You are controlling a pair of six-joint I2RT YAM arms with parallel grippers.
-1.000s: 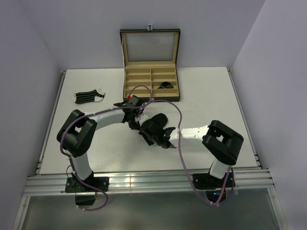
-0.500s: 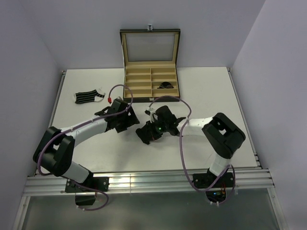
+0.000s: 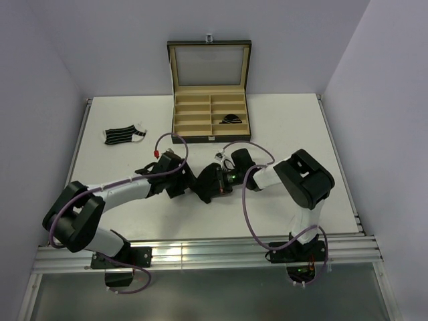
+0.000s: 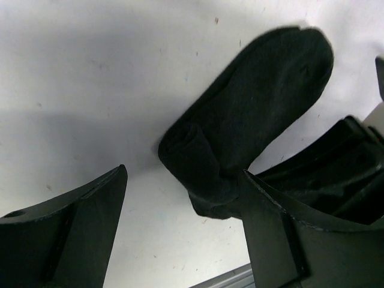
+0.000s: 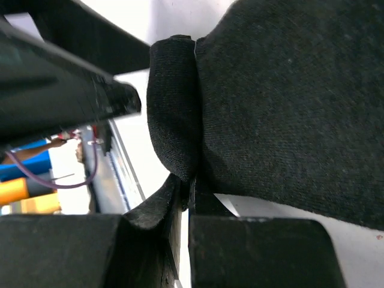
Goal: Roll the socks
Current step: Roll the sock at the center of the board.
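A plain black sock (image 4: 258,102) lies flat on the white table, its near end folded into a thick roll (image 4: 195,165). My right gripper (image 5: 187,193) is shut on the edge of that rolled end (image 5: 174,114); in the top view the right gripper (image 3: 208,186) points left at table centre. My left gripper (image 4: 183,201) is open, its jaws wide on either side of the roll, the right finger (image 4: 276,234) touching it; in the top view the left gripper (image 3: 182,186) sits just left of the sock. A striped sock (image 3: 124,135) lies flat at the far left. A rolled striped sock (image 3: 231,119) sits in the box.
The black compartmented box (image 3: 194,118) with tan lining stands open at the back centre, lid upright. The table's near edge and metal rail (image 3: 200,253) run just behind the arms' bases. Purple cables loop over both arms.
The left arm has swung down and left, and its gripper now sits low beside the sock. The right gripper has turned to point left, keeping hold of the sock.
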